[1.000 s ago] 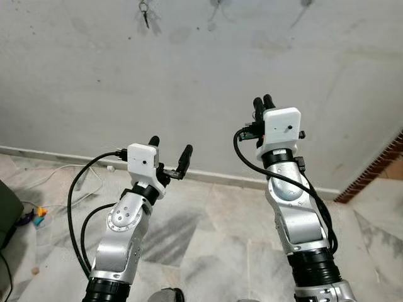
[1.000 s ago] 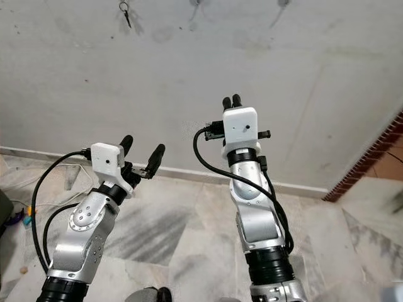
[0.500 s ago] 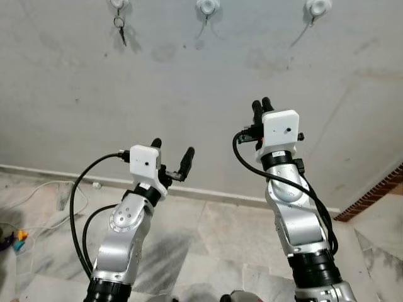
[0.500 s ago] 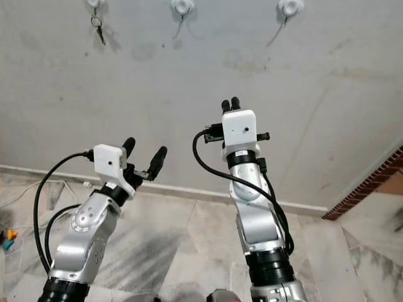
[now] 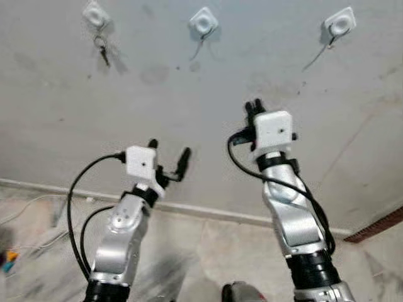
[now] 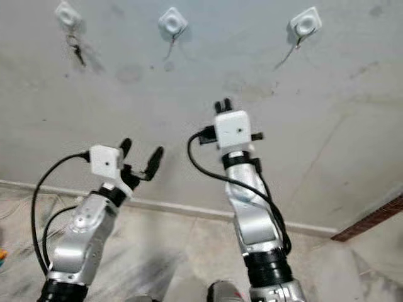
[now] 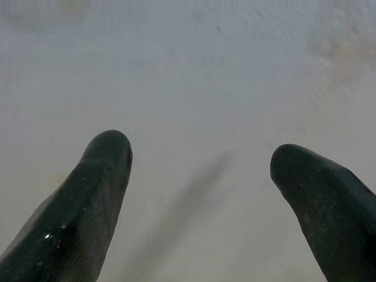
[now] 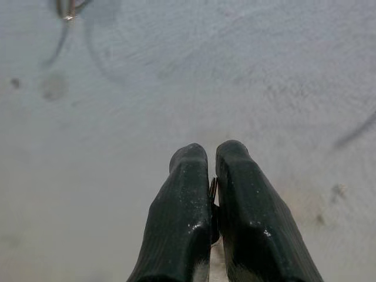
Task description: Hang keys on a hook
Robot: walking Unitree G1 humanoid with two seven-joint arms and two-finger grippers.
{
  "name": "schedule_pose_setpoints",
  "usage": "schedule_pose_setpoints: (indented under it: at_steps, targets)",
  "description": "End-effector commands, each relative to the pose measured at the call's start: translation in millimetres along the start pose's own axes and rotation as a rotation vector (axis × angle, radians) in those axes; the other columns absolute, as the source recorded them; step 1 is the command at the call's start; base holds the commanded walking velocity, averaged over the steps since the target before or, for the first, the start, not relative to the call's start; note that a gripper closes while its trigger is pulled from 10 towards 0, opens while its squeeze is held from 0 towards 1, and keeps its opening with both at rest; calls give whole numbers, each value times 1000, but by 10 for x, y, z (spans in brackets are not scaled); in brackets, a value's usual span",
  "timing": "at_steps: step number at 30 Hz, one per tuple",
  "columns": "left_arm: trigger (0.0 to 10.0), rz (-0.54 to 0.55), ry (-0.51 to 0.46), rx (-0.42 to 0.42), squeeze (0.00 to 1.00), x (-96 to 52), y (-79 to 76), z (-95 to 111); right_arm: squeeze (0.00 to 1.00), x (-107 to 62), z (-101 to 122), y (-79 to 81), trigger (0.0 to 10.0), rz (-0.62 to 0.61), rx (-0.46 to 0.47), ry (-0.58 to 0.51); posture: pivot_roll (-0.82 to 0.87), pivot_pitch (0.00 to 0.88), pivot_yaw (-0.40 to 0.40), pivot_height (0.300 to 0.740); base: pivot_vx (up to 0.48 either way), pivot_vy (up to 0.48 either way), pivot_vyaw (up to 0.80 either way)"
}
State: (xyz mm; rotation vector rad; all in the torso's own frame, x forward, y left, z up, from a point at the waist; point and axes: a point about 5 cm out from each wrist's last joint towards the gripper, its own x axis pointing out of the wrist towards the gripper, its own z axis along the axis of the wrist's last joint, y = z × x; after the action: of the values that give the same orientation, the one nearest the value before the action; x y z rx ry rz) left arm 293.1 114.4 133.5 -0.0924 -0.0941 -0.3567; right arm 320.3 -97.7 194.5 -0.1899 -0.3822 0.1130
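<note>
Three white square hook pads on a rough, stained plaster wall [image 5: 189, 82]; keys [image 5: 101, 50] dangling from the left hook [image 5: 94, 14]. Right pincer [image 5: 254, 107] at about the same height as before, clenched on a thin metal sliver, pointing below the middle hook [image 5: 203, 22]. Left pincer [image 5: 169, 156] spread wide, grasping nothing. No legible writing.

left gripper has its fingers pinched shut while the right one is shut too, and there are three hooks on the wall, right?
Not quite: the left gripper has its fingers spread wide open, as the left wrist view shows. The right gripper is shut, and three hooks do sit on the wall.
</note>
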Motion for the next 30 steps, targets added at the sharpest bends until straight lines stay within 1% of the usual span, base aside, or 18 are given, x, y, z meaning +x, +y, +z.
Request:
schedule_pose_setpoints:
  at_steps: [1,2,6,8,10,11,13,15,19,20,21,23,26,30]
  targets:
    - [10000,39,17,32,0,-55,107,-10,0,0,68,94,10000,27,19,-32,-43,173,40,740,0,0,0]
    - [10000,56,3,25,0,-54,128,7,0,0,79,87,10000,21,22,-39,-41,173,41,740,0,0,0]
    - [10000,67,-17,52,0,-61,146,39,0,1,80,79,10000,17,24,-40,-37,172,40,740,0,0,0]
    - [10000,70,-37,89,0,-107,156,50,0,-1,81,88,10000,26,28,-43,-36,173,40,740,0,0,0]
    - [10000,69,-77,127,0,-129,152,110,0,-9,89,92,10000,34,34,-48,-34,173,39,740,0,0,0]
    - [10000,74,-117,168,0,-156,157,190,0,-20,97,85,10000,39,35,-52,-29,175,38,740,0,0,0]
    - [10000,79,-127,164,0,-169,164,210,0,-26,97,80,10000,41,38,-53,-29,175,38,740,0,0,0]
    - [10000,80,-110,160,0,-212,179,181,0,-39,83,66,10000,45,40,-48,-24,176,34,740,0,0,0]
    - [10000,84,-56,162,0,-303,215,61,0,-42,83,90,10000,69,52,-47,-21,174,34,740,0,0,0]
    - [10000,93,-36,157,0,-347,234,13,0,-41,93,109,10000,83,63,-50,-17,176,36,740,0,0,0]
    - [10000,97,-18,172,0,-409,261,-30,0,-38,118,147,10000,108,81,-59,-13,177,35,740,0,0,0]
    - [10000,102,-1,179,0,-462,281,-62,0,-35,141,179,10000,124,96,-65,-8,181,35,740,0,0,0]
    - [10000,107,15,184,0,-528,295,-78,0,-31,201,233,10000,148,126,-81,8,196,36,740,0,0,0]
    - [10000,108,15,183,0,-552,280,-56,0,4,277,299,10000,187,172,-103,27,213,42,740,0,0,0]
